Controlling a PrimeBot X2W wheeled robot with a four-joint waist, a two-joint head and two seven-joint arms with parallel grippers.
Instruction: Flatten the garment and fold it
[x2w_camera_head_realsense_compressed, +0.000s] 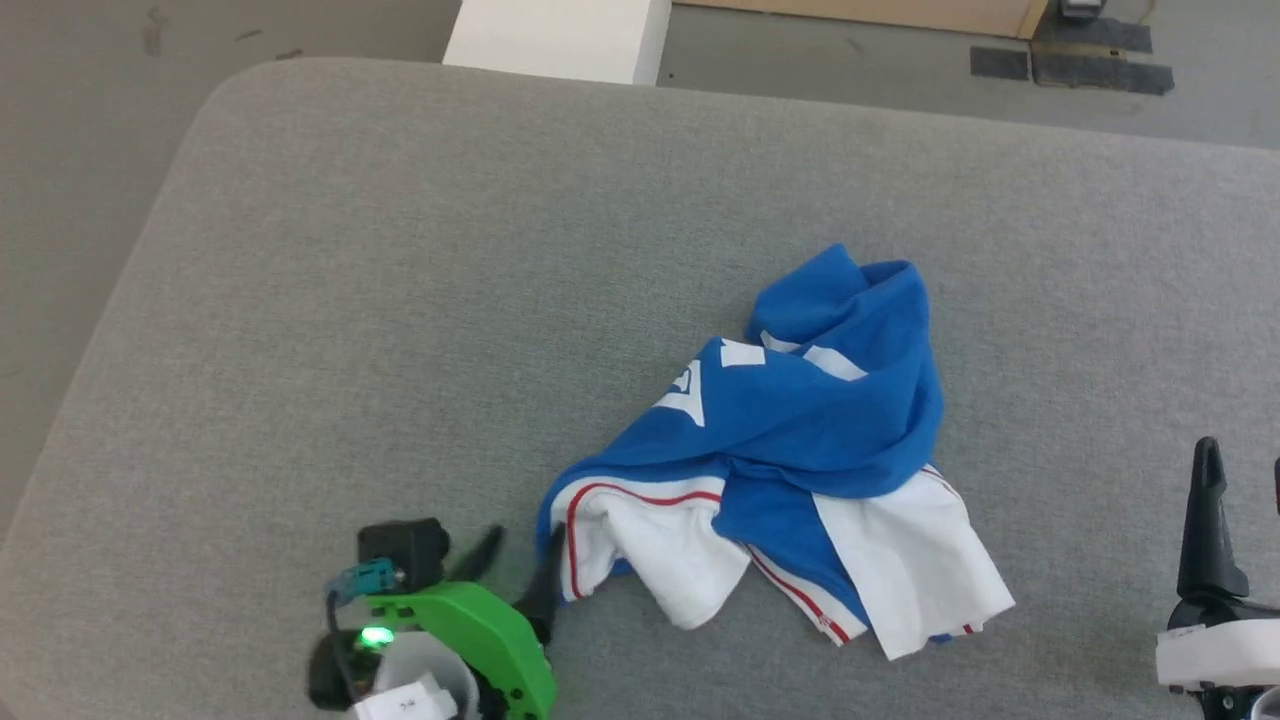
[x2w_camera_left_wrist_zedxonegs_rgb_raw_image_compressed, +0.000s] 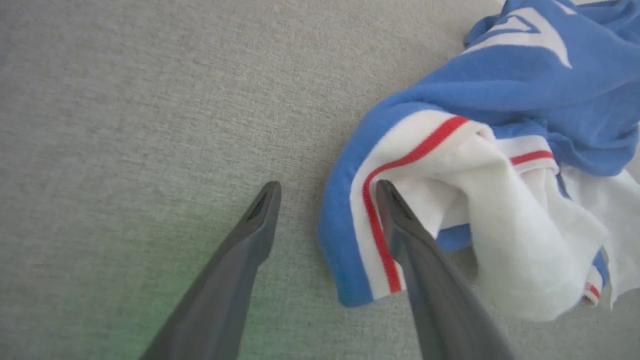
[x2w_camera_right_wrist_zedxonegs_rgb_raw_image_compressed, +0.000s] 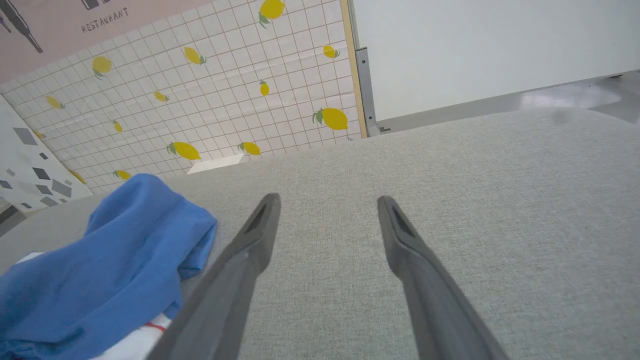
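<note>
The garment (x2w_camera_head_realsense_compressed: 800, 430) lies crumpled near the worktop's (x2w_camera_head_realsense_compressed: 400, 300) front edge, neither flattened nor folded, the left hand (x2w_camera_head_realsense_compressed: 525, 545) open astride its striped hem, the right hand (x2w_camera_right_wrist_zedxonegs_rgb_raw_image_compressed: 327, 200) open and empty.

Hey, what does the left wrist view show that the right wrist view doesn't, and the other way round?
Left wrist view: the left gripper, fingers open, at the garment's white sleeve, with one finger lying across its red-and-white trim. There is white lettering farther up.
Right wrist view: the right gripper, fingers open over the grey padded surface beside the garment, with a lemon-patterned tiled wall behind.
Both: the crumpled blue garment lying on that grey padded surface.
</note>
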